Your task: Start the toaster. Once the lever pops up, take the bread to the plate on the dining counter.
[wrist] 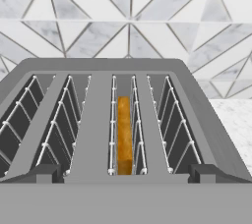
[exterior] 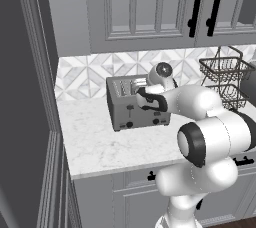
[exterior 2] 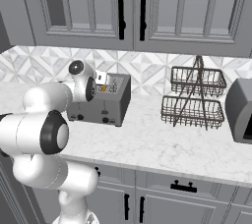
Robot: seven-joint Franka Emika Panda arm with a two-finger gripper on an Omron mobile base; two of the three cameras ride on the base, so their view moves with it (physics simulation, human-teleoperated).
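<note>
I've got the end effector (wrist: 126, 175) spread wide right over the toaster (wrist: 123, 120) on the worktop (exterior: 100, 142), bread (wrist: 124, 134) sitting in the 3rd slot from left.

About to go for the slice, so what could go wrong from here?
The bread stands edge-on, deep in a narrow wired slot of the toaster; the open gripper's tips could catch the wires or miss the thin edge. The arm doesn't hide the levers in the left base view, so check they are up.
</note>
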